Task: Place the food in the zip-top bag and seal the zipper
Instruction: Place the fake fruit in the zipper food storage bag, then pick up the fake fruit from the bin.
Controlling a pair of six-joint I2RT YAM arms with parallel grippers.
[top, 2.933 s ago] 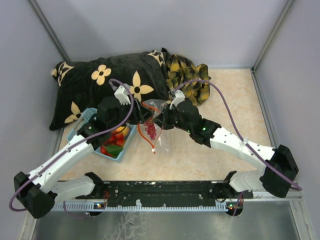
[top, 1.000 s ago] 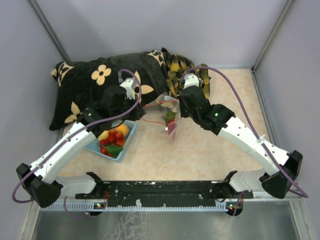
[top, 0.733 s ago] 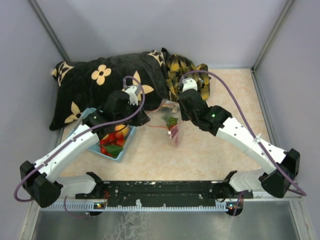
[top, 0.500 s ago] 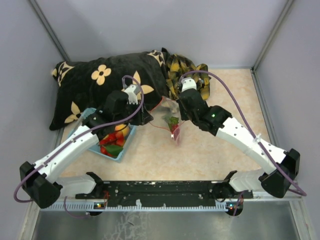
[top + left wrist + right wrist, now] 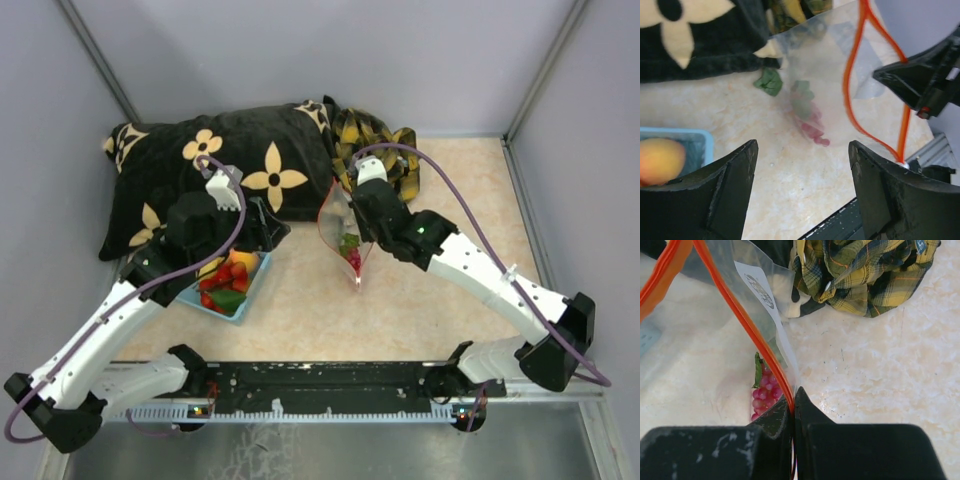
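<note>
Right jaws are clamped on the zipper, holding the bag by its gaping mouth. Grapes and a leaf lie inside. Left jaws are spread and empty beside the bag. Other food sits in the basket on the desk.

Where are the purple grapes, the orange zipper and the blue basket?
purple grapes (image 5: 761,396): right wrist view, middle of the bunch.
orange zipper (image 5: 747,327): right wrist view, midway along the strip.
blue basket (image 5: 256,288): top view, right rim.
</note>
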